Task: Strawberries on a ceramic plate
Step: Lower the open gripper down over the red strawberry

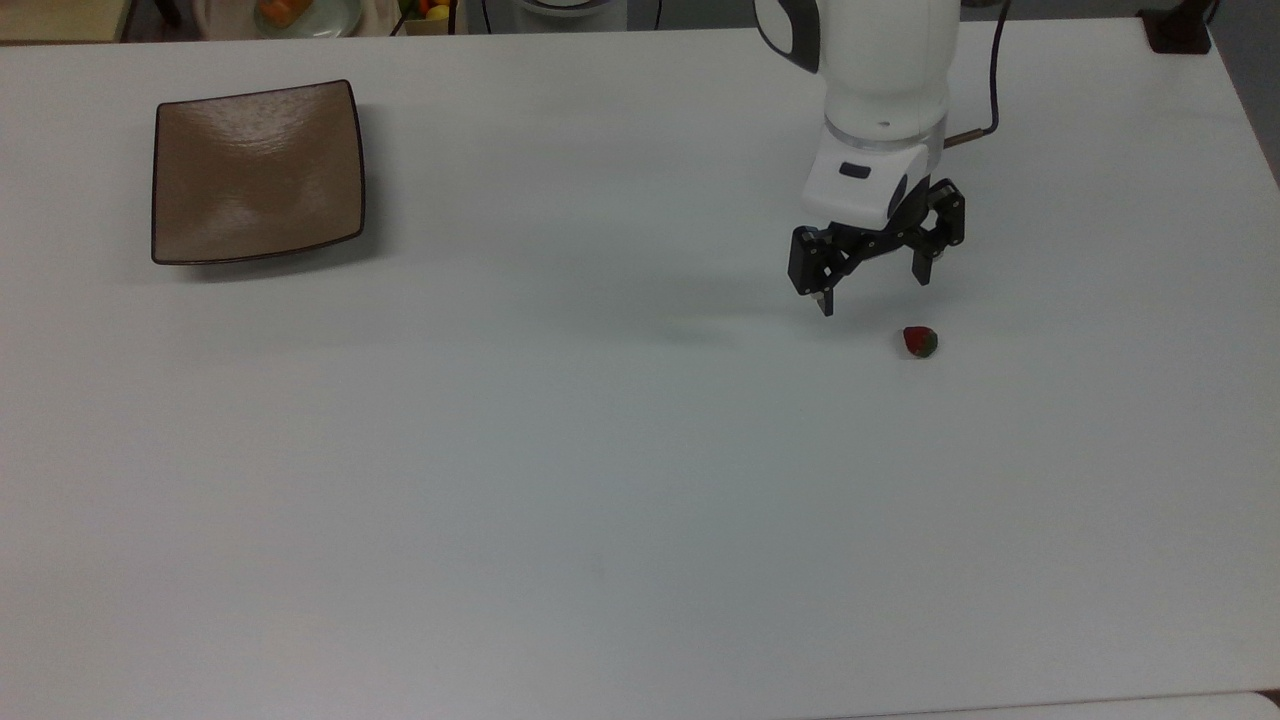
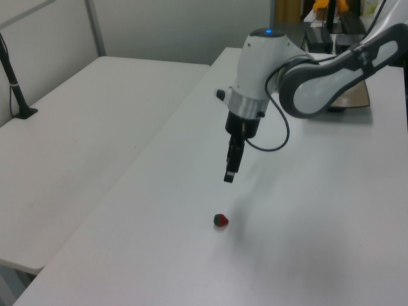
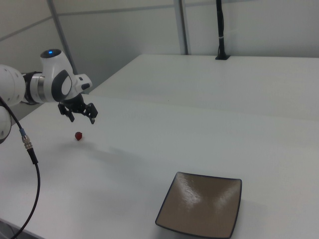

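Note:
One small red strawberry [image 1: 919,341] with a dark green end lies on the white table, toward the top view's right. My gripper [image 1: 872,293] hangs open and empty just above and slightly to the top view's left of it, fingers pointing down. In the left view the gripper [image 2: 229,175] is above the strawberry [image 2: 220,220], not touching it. The right view shows the gripper [image 3: 82,120] over the strawberry [image 3: 78,135]. The square brown ceramic plate [image 1: 256,172] sits empty far off at the top view's upper left; in the left view the plate [image 2: 358,97] is partly hidden behind the arm.
A black post base [image 1: 1178,30] stands at the table's corner in the top view's upper right. A bowl with something orange [image 1: 290,12] sits beyond the far edge. A second white table [image 2: 83,127] adjoins on the left view's left. A cable [image 3: 25,144] trails from the arm.

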Controlling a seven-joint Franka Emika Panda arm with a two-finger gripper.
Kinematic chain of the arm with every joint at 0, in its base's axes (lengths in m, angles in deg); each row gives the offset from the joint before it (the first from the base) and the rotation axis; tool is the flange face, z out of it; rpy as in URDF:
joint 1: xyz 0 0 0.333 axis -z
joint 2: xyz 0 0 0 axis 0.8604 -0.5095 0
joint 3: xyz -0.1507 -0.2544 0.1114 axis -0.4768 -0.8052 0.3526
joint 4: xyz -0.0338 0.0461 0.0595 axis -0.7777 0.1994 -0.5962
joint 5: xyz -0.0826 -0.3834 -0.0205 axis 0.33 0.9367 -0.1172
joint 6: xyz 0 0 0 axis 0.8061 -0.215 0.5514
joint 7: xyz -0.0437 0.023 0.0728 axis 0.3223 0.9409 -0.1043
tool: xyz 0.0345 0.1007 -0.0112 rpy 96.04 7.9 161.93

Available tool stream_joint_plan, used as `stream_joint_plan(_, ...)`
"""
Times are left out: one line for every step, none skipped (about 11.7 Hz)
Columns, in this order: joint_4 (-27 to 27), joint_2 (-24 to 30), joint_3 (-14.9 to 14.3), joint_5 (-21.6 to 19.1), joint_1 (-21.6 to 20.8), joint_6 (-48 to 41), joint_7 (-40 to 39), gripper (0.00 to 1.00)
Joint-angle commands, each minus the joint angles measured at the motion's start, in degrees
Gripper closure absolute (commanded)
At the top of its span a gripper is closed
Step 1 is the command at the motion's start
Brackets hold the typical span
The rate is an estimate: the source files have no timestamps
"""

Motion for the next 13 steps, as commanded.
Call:
stream_joint_plan(-1.11, -3.69, -0.33, 0.14, -2.75, 4.32, 0.44, 0.0)
stream_joint_plan(-1.2, -4.22, -0.24, 0.05, -3.72, 5.56, 0.71, 0.0)
stream_joint_plan(-1.2, -5.09, 0.02, -0.04, -4.43, 5.57, 0.89, 0.0)
stream_joint_plan(-1.55, -6.5, 0.72, 0.48, -4.43, 5.74, 0.8, 0.0)
stream_joint_plan(-2.07, -6.68, 0.73, 1.97, -4.35, 5.75, 0.63, 0.0)
stream_joint_plan(-2.16, -6.69, 0.73, 3.72, -4.26, 5.83, 0.71, 0.0)
stream_joint_plan(-2.08, -7.03, 0.73, 4.35, -4.35, 5.92, 0.8, 0.0)
stream_joint_plan(-2.25, -7.82, 0.73, 4.27, -4.35, 6.27, 0.8, 0.0)
stream_joint_plan(-2.25, -8.44, 0.73, 4.27, -4.26, 9.06, 0.8, 0.0)
stream_joint_plan(-2.25, -8.7, 0.73, 4.27, -4.35, 11.09, 0.8, 0.0)
stream_joint_plan(-2.25, -9.49, 0.73, 4.35, -4.43, 11.37, 0.8, 0.0)
stream_joint_plan(-2.43, -10.11, 0.73, 4.62, -4.43, 11.37, 0.71, 0.0)
stream_joint_plan(-2.43, -10.37, 0.73, 5.58, -4.61, 11.46, 0.71, 0.0)
